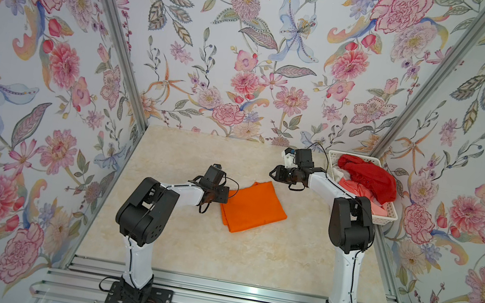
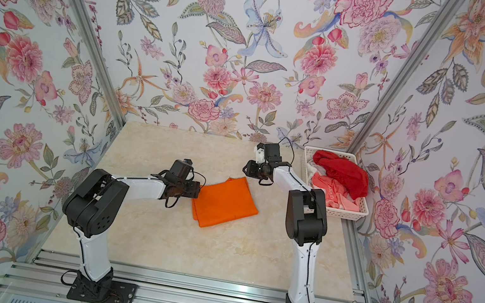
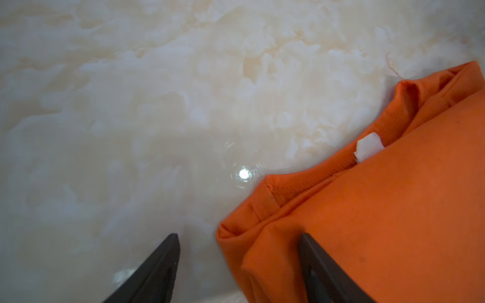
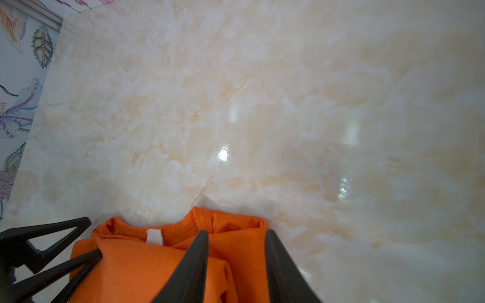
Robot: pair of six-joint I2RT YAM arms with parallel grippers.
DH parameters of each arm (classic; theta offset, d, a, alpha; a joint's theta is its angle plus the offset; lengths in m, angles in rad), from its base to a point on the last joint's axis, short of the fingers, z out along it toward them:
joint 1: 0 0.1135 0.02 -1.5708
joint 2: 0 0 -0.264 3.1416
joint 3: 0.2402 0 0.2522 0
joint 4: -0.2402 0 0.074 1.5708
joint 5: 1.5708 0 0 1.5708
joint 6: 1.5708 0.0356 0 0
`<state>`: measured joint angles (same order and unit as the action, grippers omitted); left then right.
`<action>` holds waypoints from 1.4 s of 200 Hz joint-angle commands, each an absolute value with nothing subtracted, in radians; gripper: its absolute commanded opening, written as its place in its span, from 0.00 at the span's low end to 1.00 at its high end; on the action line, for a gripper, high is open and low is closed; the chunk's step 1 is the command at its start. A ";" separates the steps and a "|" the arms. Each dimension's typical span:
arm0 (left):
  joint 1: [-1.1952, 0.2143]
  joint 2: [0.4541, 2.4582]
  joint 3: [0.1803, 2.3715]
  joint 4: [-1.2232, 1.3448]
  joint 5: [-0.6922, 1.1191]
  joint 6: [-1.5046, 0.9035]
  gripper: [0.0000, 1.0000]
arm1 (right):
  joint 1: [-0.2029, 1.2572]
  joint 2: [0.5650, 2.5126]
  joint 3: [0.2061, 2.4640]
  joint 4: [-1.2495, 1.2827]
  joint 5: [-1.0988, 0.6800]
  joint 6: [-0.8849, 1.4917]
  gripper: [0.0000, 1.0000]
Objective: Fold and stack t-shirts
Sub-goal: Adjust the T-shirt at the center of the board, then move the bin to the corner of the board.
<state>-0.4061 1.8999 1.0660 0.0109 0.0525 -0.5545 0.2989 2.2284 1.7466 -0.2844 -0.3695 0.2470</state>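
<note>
Lying askew in the middle of the bench, the orange t-shirt is a folded rectangle. Its collar edge runs slantwise from the left end effector to the right end effector, one at each end. The cloth lies to the right of the left one and toward the near side from the right one.

The left one looks the lower and closer. Its jaws stand wide, one over bare bench, the other over cloth, with the shirt's corner loose between them. The right one's jaws are parted too, more narrowly, with nothing pinched that I can see.

The red t-shirt and the coral-pink-and-white t-shirt lie heaped in the white basket, just beside the right arm. That arm is likely the one to fetch the next shirt.

Both top views give most of the orange shirt's outline but not its collar. The wrist views show the white neck label partway along that edge, and the layered folds beneath it.
</note>
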 commanded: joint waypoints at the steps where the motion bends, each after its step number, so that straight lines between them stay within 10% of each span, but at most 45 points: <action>1: -0.371 1.839 1.052 -0.002 -0.057 -0.559 0.80 | 0.288 2.112 1.734 -0.285 -0.315 0.225 0.39; 80: -0.409 1.670 0.885 -0.035 0.366 -0.609 0.96 | 0.293 1.726 1.225 -0.174 -0.266 0.212 0.39; 204: -0.562 1.841 0.870 0.024 0.361 -0.713 0.91 | 0.314 1.607 1.083 -0.153 -0.256 0.227 0.38; 221: -0.565 1.926 0.920 0.035 0.400 -0.721 0.76 | 0.314 1.597 1.065 -0.154 -0.250 0.226 0.38; 250: -0.565 1.997 0.971 0.035 0.426 -0.733 0.00 | 0.314 1.576 1.038 -0.160 -0.229 0.224 0.38; 280: -0.550 1.920 0.992 -0.104 0.202 -0.690 0.00 | 0.314 1.562 1.030 -0.164 -0.226 0.228 0.38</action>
<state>-0.5510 1.9301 0.9985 0.1501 0.3923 -0.7185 0.3130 1.6047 1.0420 -0.1669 -0.2451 0.2241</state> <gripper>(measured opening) 0.059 0.384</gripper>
